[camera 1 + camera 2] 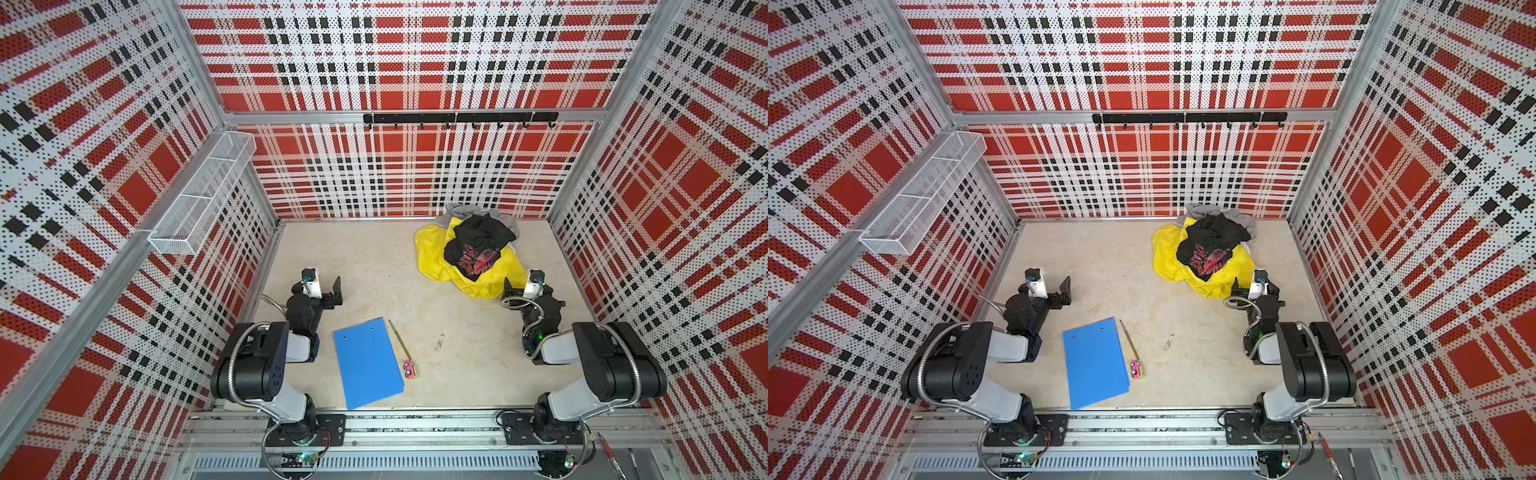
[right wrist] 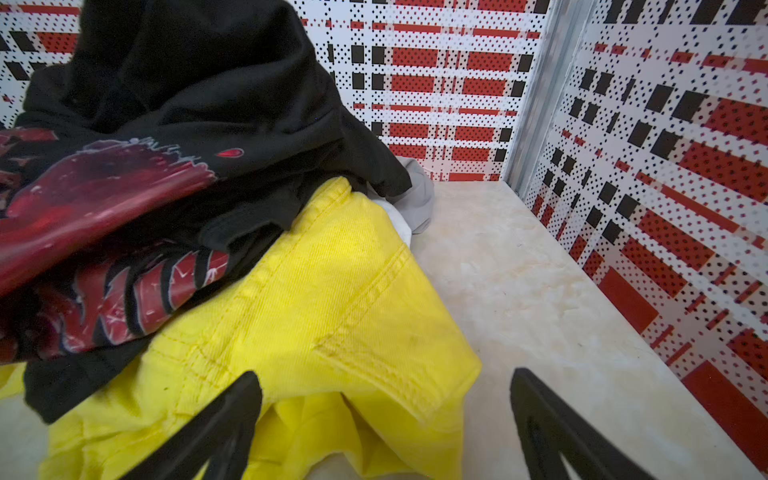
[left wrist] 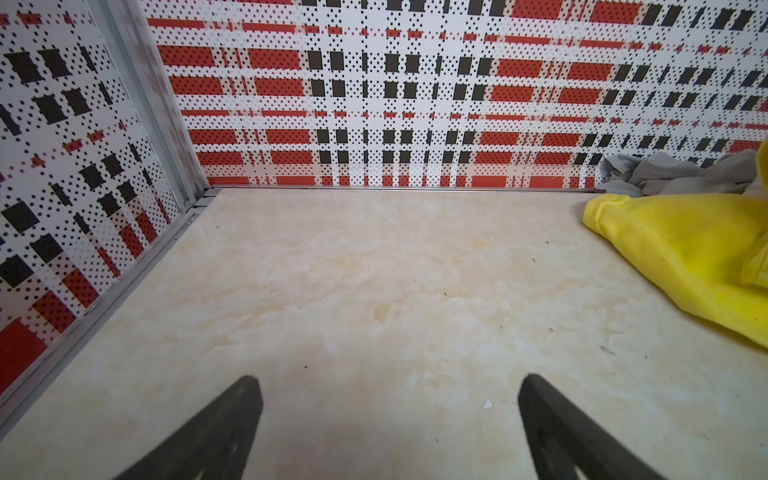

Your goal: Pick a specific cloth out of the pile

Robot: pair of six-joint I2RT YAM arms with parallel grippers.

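Two matching arms are seen. The left arm (image 1: 257, 365) is built from bulky black joint housings joined by pale grey-white links, and a cluster of small holes is noted on its big round housing. A ribbed silver hose (image 1: 230, 374) is looped along its outside; a second hose (image 1: 635, 370) is carried by the right arm (image 1: 615, 365). Each base is bolted to a black plate (image 1: 334, 428), screw heads showing, and thin red wires are spotted beside it. A green light (image 1: 540, 336) is lit on the right arm. White wrist cameras (image 1: 312, 286) are topped with blue caps. The left fingers (image 3: 220, 436) and right fingers (image 2: 208, 436) are shown black, tapered, with triangular cut-outs.
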